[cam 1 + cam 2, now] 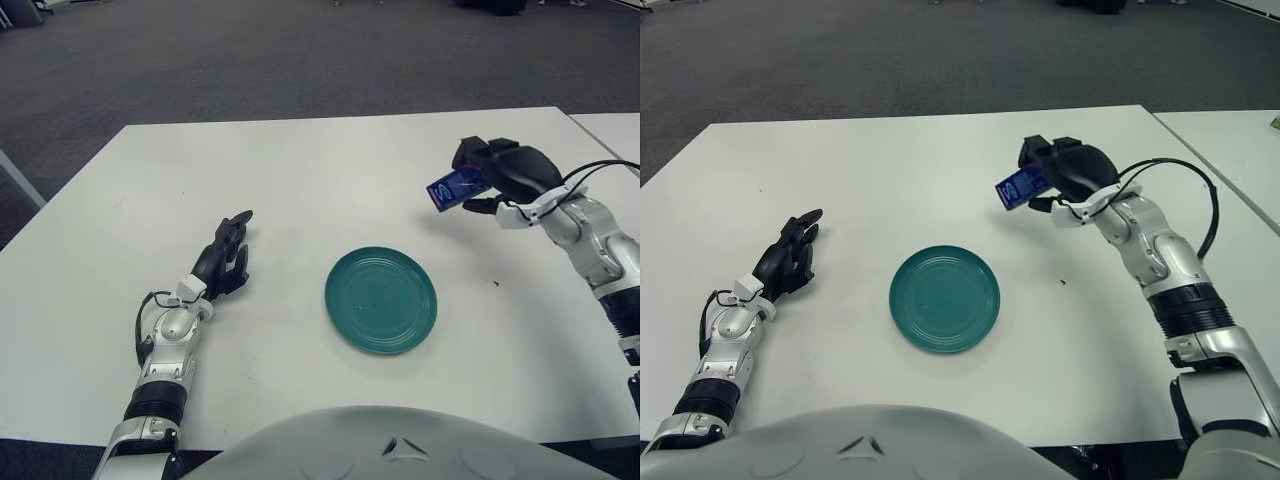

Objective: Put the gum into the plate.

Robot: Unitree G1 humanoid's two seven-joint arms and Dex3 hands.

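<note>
A round teal plate lies on the white table, near the middle front; it also shows in the right eye view. My right hand is shut on a small blue pack of gum and holds it above the table, to the right of and behind the plate. The pack sticks out to the left of the fingers. My left hand shows to the left of the plate, fingers relaxed and holding nothing.
A second white table stands at the right, with a narrow gap between. A small dark speck lies on the table right of the plate. Grey carpet lies beyond the far edge.
</note>
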